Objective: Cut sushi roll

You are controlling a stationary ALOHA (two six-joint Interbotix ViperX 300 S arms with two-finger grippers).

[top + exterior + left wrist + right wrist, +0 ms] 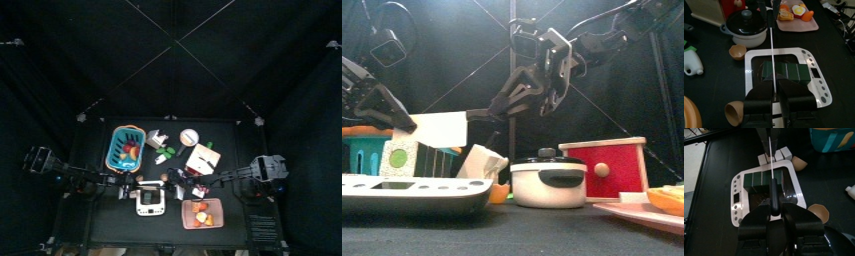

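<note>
— Gripping anything, the left gripper (773, 97)?

— Yes. Its two jaws are pressed together on one thin blade (771, 40), seen edge-on, running straight out from them.

— And the right gripper (773, 212)?

— Also closed, on one knife (770, 158) with a dark handle and a pale, thin edge. So that is two grippers and one knife, held by both.

— Where is the sushi roll?

— There is one sushi roll (784, 71), dark green, lying on its side in the middle of one white toy cooktop, directly under both grippers. In the left wrist view the blade crosses the roll near one end. In the right wrist view the knife crosses it near one end too. I cannot tell whether the edge touches it.

— Is it cut?

— Darker lines run across it, but I cannot tell whether they are cuts.

— What lies around the cooktop?

— Two small brown cups stand on the desk (711, 85): one cup (737, 51) just beside a far corner of the cooktop, and a second cup (734, 111) beside the left gripper. One white pot (747, 25) with a dark lid stands beyond the first cup. One pink tray (811, 22) of food sits next to the pot. One white bottle (692, 62) lies off to the side.

— Anything farther out?

— One blue basket (111, 150) stands at the desk's left side, and one red box (616, 170) stands just beside the pot.
</note>
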